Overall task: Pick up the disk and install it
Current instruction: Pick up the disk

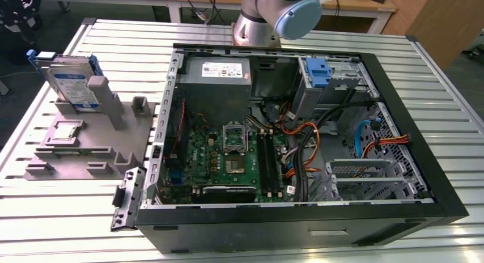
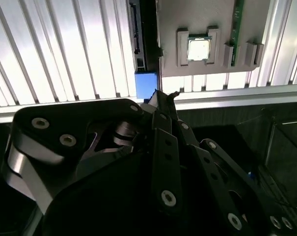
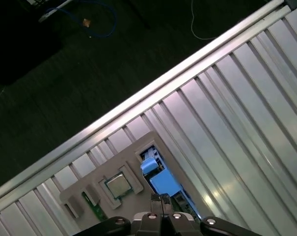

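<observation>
The disk (image 1: pixel 72 84), silver-grey with a white-and-blue label and blue side rails, stands leaning in a slot at the back of the grey fixture (image 1: pixel 90 149), at the exterior view's left. Both wrist views look down on it from just above. In the second wrist view the disk (image 2: pixel 139 34) shows edge-on, with its blue rail end just past my gripper (image 2: pixel 163 96). In the first wrist view the disk's blue rail (image 3: pixel 158 179) lies just beyond my gripper (image 3: pixel 161 198). The fingertips are pressed together with nothing between them.
An open computer case (image 1: pixel 423 161) lies on the slatted metal table (image 1: pixel 226 246), with motherboard, cables, a grey power supply (image 1: pixel 219 70) and a blue bracket (image 1: pixel 319 73) in a bay. A processor chip (image 1: pixel 67 131) sits on the fixture. The arm's base (image 1: pixel 261 25) stands behind the case.
</observation>
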Motion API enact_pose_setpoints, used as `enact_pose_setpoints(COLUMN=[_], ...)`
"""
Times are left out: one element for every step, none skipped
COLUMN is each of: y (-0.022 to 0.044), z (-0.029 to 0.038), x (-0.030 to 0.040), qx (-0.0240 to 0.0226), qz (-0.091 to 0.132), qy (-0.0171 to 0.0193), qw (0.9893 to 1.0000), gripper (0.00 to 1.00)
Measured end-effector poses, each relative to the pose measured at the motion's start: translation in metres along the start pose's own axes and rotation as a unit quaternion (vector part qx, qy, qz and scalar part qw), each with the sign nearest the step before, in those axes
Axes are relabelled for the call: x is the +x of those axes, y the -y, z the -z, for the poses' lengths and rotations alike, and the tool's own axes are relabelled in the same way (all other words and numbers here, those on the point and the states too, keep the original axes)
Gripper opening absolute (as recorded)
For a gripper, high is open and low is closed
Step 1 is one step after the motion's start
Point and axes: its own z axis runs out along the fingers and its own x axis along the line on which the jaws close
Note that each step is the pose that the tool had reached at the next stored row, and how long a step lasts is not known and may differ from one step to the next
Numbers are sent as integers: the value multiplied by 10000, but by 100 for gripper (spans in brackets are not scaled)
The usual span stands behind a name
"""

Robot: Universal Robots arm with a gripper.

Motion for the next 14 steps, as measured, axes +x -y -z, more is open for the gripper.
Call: enact_pose_setpoints(y=[0,1,0,0,0,0,0,0,0,0,0,0,0,-1], z=[-3,-5,-7,-8,-9,-10,-11,-11,-12,-13,-13,-14,-14,-15], x=[1,0,0,0,0,0,0,0,0,0,0,0,0,0], qx=[6,13,19,20,21,22,23,23,24,24,24,24,23,23], qz=[55,99,140,191,253,323,397,468,535,604,670,736,799,870], qy=[4,9,13,14,14,15,16,16,16,17,17,17,17,16], qw=[10000,9999,9999,9998,9997,9995,9992,9989,9986,9982,9977,9973,9968,9962], gripper=[10,10,10,10,10,10,10,10,10,10,10,10,10,10])
